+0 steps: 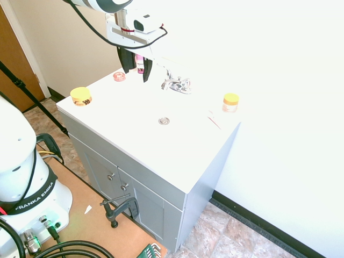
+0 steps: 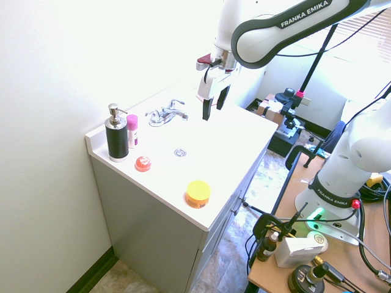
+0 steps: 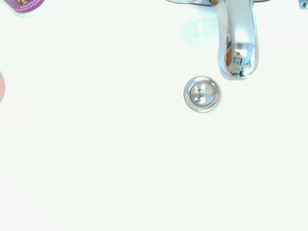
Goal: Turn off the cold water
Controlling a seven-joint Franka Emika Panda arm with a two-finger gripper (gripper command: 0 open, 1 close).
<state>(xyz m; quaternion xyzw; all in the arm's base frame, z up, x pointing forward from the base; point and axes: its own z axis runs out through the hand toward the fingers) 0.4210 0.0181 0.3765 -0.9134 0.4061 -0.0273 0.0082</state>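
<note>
To your gripper's side, beyond the faucet's far end, you have a black soap dispenser with a metal pump [image 2: 116,135] and, touching or just beside it, a pink-capped bottle [image 2: 132,130]. Nearer the counter's front from those two sits a small red-orange round container [image 2: 143,163]. Further toward the front corner, well apart from your gripper, you can see a yellow-lidded jar [image 2: 198,193]. Below your gripper's level, the round metal drain [image 3: 202,94] lies in the white basin top [image 2: 214,155], above a grey cabinet [image 1: 148,201].
</note>
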